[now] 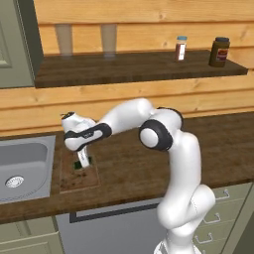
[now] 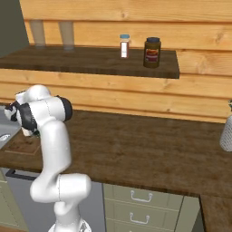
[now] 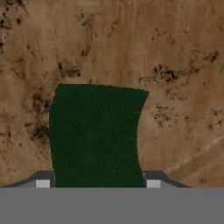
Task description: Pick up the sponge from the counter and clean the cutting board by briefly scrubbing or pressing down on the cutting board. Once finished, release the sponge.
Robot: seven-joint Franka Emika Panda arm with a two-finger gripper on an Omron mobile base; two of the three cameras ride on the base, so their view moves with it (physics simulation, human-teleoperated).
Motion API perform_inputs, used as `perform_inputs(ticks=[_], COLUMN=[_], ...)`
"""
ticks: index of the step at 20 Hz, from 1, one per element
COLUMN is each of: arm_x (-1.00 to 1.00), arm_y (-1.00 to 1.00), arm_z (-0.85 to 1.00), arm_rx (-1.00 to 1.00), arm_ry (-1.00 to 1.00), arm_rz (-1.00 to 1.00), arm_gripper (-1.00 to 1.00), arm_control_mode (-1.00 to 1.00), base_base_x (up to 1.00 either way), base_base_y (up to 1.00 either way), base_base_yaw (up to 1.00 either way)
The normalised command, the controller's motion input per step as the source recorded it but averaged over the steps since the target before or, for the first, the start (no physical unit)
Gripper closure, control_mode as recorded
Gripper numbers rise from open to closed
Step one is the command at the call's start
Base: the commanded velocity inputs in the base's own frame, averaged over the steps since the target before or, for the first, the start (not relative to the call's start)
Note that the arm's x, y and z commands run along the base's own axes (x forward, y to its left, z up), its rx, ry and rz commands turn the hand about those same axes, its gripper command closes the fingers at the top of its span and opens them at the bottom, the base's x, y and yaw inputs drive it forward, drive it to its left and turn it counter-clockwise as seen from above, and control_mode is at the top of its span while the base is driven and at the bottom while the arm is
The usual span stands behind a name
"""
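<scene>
The tool (image 1: 82, 162) points down over the board (image 1: 69, 178), closed on the sponge (image 1: 78, 165), which sits between its 2 fingers. In the hand view the sponge (image 3: 96, 131) shows its dark green top, with a finger at each lower corner, and the stained reddish-brown board (image 3: 175, 65) lies all around it. In the left base view the sponge sits at the tool's tip over the board's far half; whether it presses on the wood or hangs just above cannot be told.

The board lies flat on the dark table (image 1: 149, 168), just beside the grey sink (image 1: 25, 168), its long side running from front to back. In the right base view the board (image 2: 22, 145) shows partly behind the arm, and a bit of the sink (image 2: 5, 131) shows at the left edge.

Above the table runs a dark shelf (image 1: 134, 67). On it stand 2 glasses (image 1: 64, 39) toward the left, and a small bottle with a blue cap (image 1: 181, 48) with a brown jar (image 1: 219, 51) toward the right. At the right edge of the right base view, a grey object (image 2: 226, 131) stands on the table, cut off by the frame.
</scene>
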Motion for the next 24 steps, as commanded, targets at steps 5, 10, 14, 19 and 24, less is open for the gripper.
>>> perform_inputs(ticks=[5, 10, 14, 19, 24], arm_x=[-0.92, -0.95, -0.51, 0.26, 0.96], arm_y=[-0.02, -0.08, -0.54, -0.99, -0.33], arm_z=[-0.04, -0.01, 0.00, 0.00, 0.00], arm_rx=[-0.09, -0.01, 0.08, 0.20, 0.01], arm_ry=[-0.02, -0.02, -0.01, 0.00, 0.01], arm_rz=[0.30, 0.26, 0.13, 0.00, 0.00], arm_gripper=[1.00, 1.00, 1.00, 1.00, 1.00], arm_control_mode=[-1.00, -1.00, -1.00, -1.00, -1.00], base_base_x=[0.00, 0.00, 0.00, 0.00, 0.00], base_base_y=[0.00, 0.00, 0.00, 0.00, 0.00], base_base_yaw=[0.00, 0.00, 0.00, 0.00, 0.00])
